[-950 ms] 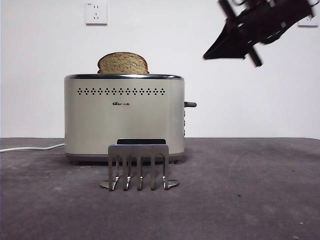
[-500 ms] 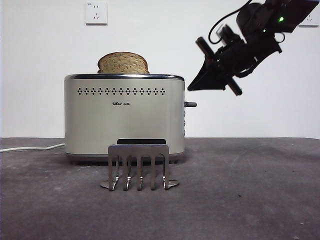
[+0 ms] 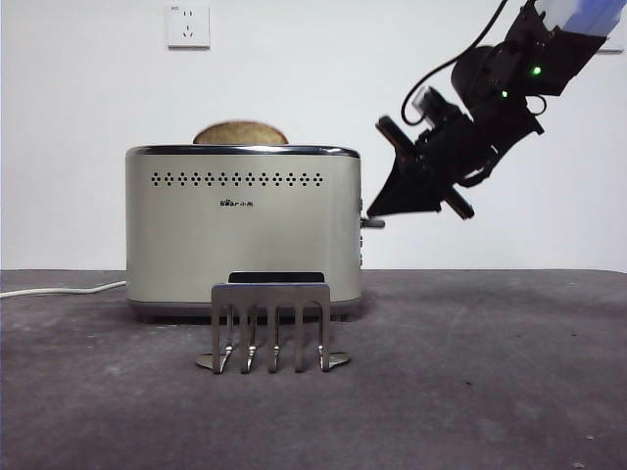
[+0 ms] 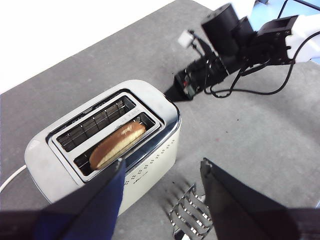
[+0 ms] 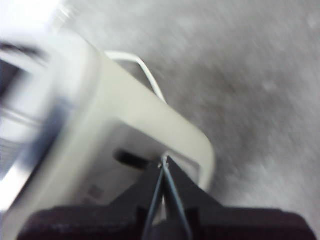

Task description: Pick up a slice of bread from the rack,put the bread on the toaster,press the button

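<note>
The cream toaster [image 3: 242, 230] stands on the grey table. The brown slice of bread [image 3: 240, 132] sits in its near slot with only the domed top showing; it also shows in the left wrist view [image 4: 118, 145]. The low metal rack [image 3: 271, 323] stands empty in front of the toaster. My right gripper [image 3: 375, 211] is shut, its tip on the dark button [image 3: 373, 223] at the toaster's narrow end. The right wrist view is blurred and shows the shut tips [image 5: 163, 161] against that end. My left gripper [image 4: 162, 175] is open and empty, high above the toaster [image 4: 45, 160] and rack [image 4: 192, 217].
A white cable [image 3: 59, 290] runs off the toaster's left side across the table. A wall socket [image 3: 188, 26] is on the white wall behind. The right arm [image 4: 240, 45] reaches in over the table beside the toaster's end.
My right gripper has moved down and left onto the button. The button has gone lower and the bread has sunk deeper into the slot.
</note>
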